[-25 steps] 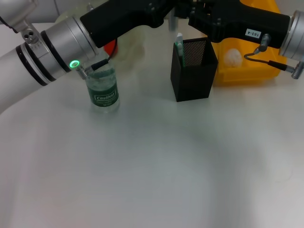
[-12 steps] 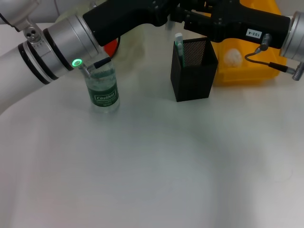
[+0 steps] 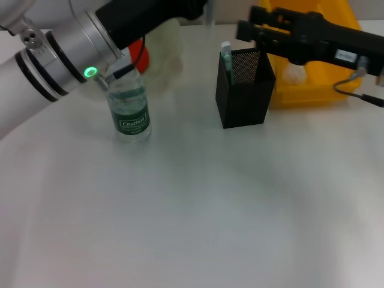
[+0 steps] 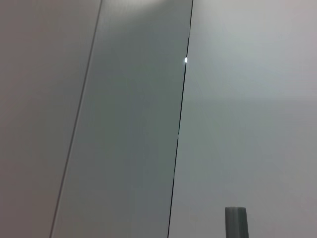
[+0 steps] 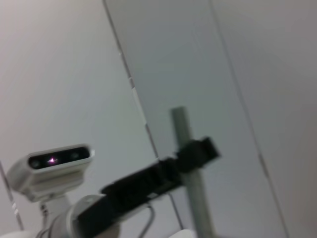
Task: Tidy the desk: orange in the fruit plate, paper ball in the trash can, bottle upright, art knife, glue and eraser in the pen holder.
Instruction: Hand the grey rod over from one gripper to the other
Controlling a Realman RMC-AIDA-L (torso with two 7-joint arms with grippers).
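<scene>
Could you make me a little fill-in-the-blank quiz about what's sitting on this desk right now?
1. The bottle with the green label stands ____ on the table.
2. The white paper ball lies inside the ____ trash can.
3. The pen holder is made of ____ mesh.

Missing words: upright; yellow; black

Black mesh pen holder (image 3: 243,89); yellow trash can (image 3: 312,90); green-labelled clear bottle (image 3: 128,109); red-orange orange (image 3: 139,53)
</scene>
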